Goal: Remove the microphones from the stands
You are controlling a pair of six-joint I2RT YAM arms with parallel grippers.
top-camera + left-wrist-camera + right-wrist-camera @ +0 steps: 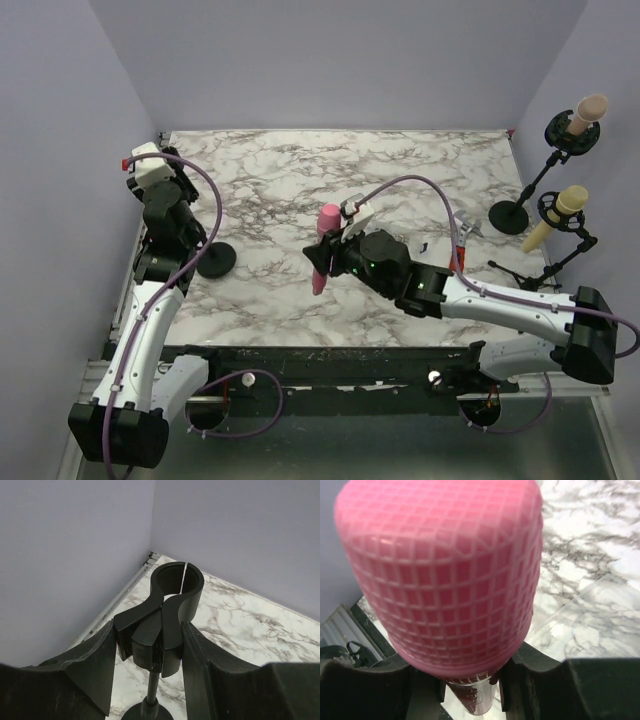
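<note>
My right gripper [325,258] is shut on a pink microphone [323,250] and holds it upright above the middle of the marble table, clear of any stand. In the right wrist view its pink mesh head [445,565] fills the frame, the handle between my fingers [520,680]. My left gripper [178,222] is shut on the clip of a black stand [160,625] at the table's left edge. The clip's ring [177,577] is empty. The stand's round base [215,260] rests on the table.
Two more stands at the right hold microphones: a beige one [585,112] on a round base [508,216] and a yellow one [555,215] on a tripod. A clear plastic sheet [590,615] lies on the table below the pink microphone. Walls enclose the table.
</note>
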